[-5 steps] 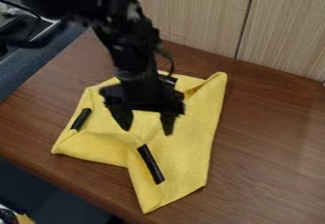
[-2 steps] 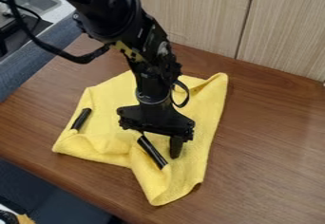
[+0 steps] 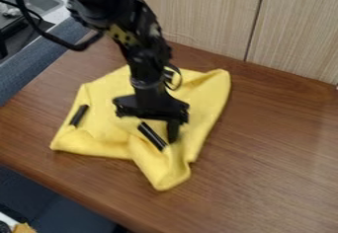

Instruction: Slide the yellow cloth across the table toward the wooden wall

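Backdrop: pale wood-grain panels [image 3: 201,17] behind a brown wooden table [image 3: 277,148]
Upper left: a grey sink [image 3: 41,1]
Yellow cloth [image 3: 109,106]: rumpled on the table, one corner pointing towards its near edge
Black strips: one [image 3: 78,115] on the cloth's left part, another [image 3: 151,136] nearer its middle
Gripper [image 3: 161,130]: pointing down over the cloth, beside the middle strip
Grip: clenched or released, I cannot tell

Pale wood-grain panels [image 3: 204,15] rise behind the brown table [image 3: 277,148]; a sink [image 3: 41,1] sits upper left.
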### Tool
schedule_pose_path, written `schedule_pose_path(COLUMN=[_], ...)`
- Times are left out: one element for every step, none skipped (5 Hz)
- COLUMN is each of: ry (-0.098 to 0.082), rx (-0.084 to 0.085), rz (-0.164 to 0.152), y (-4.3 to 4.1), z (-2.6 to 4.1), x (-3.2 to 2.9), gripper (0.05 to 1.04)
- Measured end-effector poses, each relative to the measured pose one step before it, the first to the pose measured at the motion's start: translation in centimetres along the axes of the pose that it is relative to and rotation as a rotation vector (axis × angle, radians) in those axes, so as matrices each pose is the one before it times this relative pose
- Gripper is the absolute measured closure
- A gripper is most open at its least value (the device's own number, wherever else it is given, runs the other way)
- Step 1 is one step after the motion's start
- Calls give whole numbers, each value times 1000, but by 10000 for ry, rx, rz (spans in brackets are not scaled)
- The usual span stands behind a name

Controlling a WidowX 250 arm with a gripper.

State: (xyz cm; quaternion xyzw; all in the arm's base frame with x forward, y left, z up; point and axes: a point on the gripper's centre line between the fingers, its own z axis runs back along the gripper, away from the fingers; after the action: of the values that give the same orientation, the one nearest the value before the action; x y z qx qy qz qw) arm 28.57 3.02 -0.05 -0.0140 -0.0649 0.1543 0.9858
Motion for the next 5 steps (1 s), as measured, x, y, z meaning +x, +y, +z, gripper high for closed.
schedule_pose_path(ry=[-85,-181,-177,60,-66], rx=[54,22,-22,-195,-147], rz=[638,412,160,19,-111], y=[2599,1793,558,-342,-946], z=[161,301,528,171,1086], x=[2187,1986,988,113,38], gripper=[84,84,84,84,84])
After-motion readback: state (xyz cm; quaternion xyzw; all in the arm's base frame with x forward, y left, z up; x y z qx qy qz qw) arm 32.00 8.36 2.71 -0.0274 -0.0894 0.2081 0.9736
